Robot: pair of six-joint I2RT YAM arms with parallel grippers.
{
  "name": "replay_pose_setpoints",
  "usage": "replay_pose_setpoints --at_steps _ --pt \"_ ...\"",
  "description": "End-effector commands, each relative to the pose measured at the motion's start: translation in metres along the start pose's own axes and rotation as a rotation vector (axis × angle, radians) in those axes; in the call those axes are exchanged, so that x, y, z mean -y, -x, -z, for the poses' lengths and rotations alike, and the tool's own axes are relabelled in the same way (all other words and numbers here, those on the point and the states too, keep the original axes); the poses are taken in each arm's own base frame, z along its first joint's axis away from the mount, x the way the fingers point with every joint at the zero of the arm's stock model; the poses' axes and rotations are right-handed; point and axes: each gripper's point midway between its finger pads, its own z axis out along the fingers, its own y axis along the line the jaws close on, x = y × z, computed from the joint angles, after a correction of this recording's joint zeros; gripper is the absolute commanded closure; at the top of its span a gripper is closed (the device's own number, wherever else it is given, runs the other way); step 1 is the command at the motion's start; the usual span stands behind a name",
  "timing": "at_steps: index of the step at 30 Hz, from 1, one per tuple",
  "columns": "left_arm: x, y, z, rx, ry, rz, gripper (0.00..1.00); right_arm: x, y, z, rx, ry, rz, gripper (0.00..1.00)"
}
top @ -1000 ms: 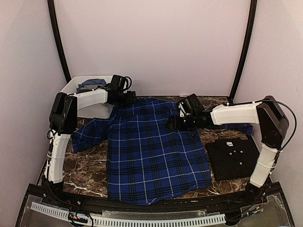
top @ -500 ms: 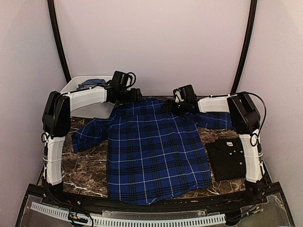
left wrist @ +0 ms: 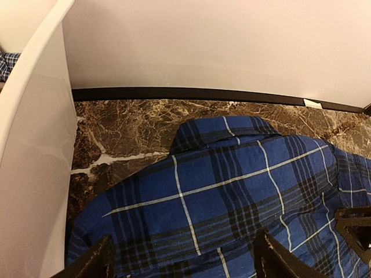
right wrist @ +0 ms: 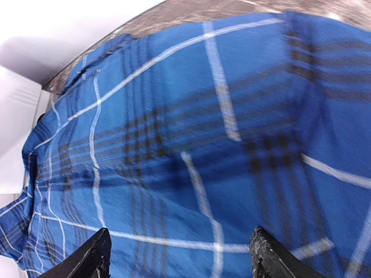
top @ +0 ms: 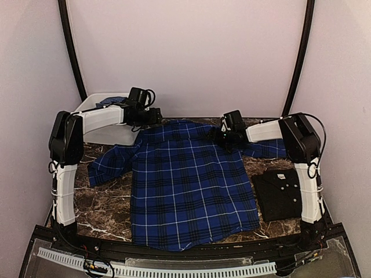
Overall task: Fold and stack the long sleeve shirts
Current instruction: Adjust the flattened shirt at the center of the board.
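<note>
Starting with the white tub at the far left corner: a bit of blue checked cloth is seen tucked inside it, and the rest is hidden behind the left arm. The blue plaid shirt is laid out flat and unfolded across the middle of the marble table. Its collar is pointed at the far side, one sleeve is flung out left near the tub, and the other is flung out right. The black shirt is parked folded at the right, just beside the plaid one's edge. The left gripper is held over the shoulder next to the collar, fingers spread wide, nothing pinched. The right gripper is spread wide too, low over the other shoulder. Whether cloth is touched there can't be told.
</note>
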Motion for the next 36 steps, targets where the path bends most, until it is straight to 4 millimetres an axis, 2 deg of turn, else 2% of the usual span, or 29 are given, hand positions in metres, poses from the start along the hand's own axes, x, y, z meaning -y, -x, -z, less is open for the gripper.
replay_pose_setpoints --at_steps 1,6,12,16,20,24,28,32,35,36 --pt "-0.031 -0.007 -0.002 -0.027 0.091 0.029 0.19 0.073 -0.046 0.013 -0.099 -0.208 -0.107 0.20" --pt "-0.048 -0.010 -0.007 -0.044 0.121 0.052 0.19 0.103 -0.060 0.030 -0.110 -0.273 -0.152 0.20" --pt "-0.047 -0.015 -0.012 -0.063 0.100 0.044 0.19 0.134 -0.063 0.048 -0.097 -0.318 -0.229 0.20" --pt "-0.047 -0.011 -0.010 -0.057 0.108 0.041 0.18 0.146 -0.066 0.055 -0.100 -0.339 -0.247 0.20" --pt "-0.049 -0.006 -0.013 -0.056 0.100 0.035 0.18 0.148 -0.066 0.061 -0.094 -0.346 -0.250 0.20" --pt "-0.030 0.004 -0.012 -0.060 0.016 0.005 0.16 0.150 -0.063 0.068 -0.080 -0.362 -0.246 0.20" --pt "0.004 0.007 0.000 -0.077 -0.088 -0.055 0.13 0.161 -0.064 0.084 -0.047 -0.365 -0.290 0.19" --pt "0.040 0.010 0.021 -0.063 -0.151 -0.104 0.12 0.143 -0.058 0.083 -0.052 -0.289 -0.262 0.18" --pt "0.054 0.019 0.041 -0.041 -0.176 -0.101 0.12 0.123 -0.047 0.083 -0.048 -0.247 -0.185 0.15" --pt "0.058 0.016 0.045 -0.044 -0.178 -0.102 0.12 0.116 -0.042 0.084 -0.041 -0.232 -0.159 0.14"
